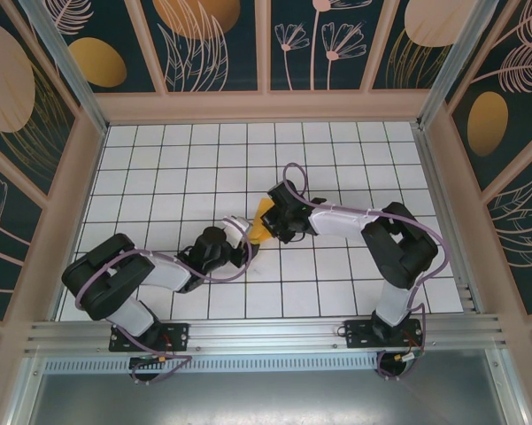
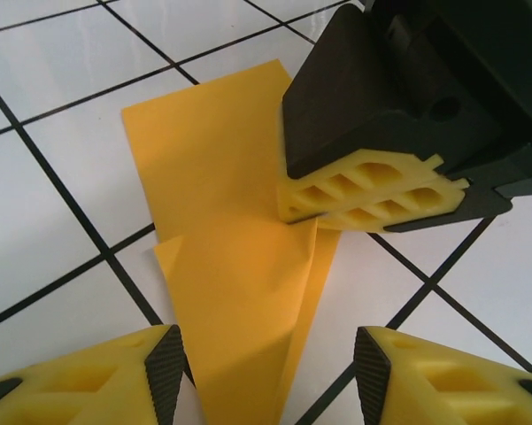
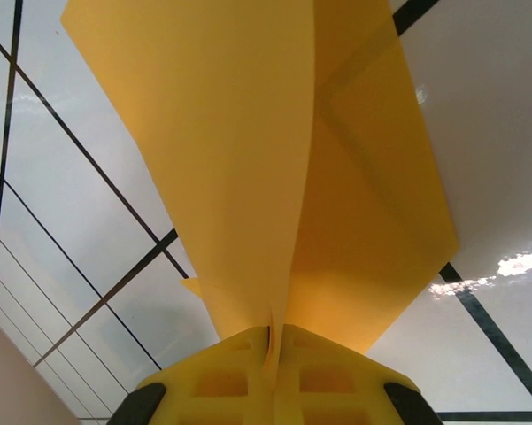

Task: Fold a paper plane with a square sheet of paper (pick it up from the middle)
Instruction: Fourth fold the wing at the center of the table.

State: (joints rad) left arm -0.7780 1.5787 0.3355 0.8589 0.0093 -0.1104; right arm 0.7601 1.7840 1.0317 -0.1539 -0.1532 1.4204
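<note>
Right jaws pinch the folded paper [image 2: 239, 292]; its narrow end points between spread left jaws.

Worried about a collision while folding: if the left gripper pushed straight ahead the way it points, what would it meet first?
The left gripper would likely meet the folded paper first, lying between its open jaws; just beyond sits the right gripper, shut on that paper.

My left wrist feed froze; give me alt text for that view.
A folded orange-yellow paper sheet rests on the white tiled table, one edge pinched in the shut right hand. The left hand is open, a fingertip either side of the paper's near end.
</note>
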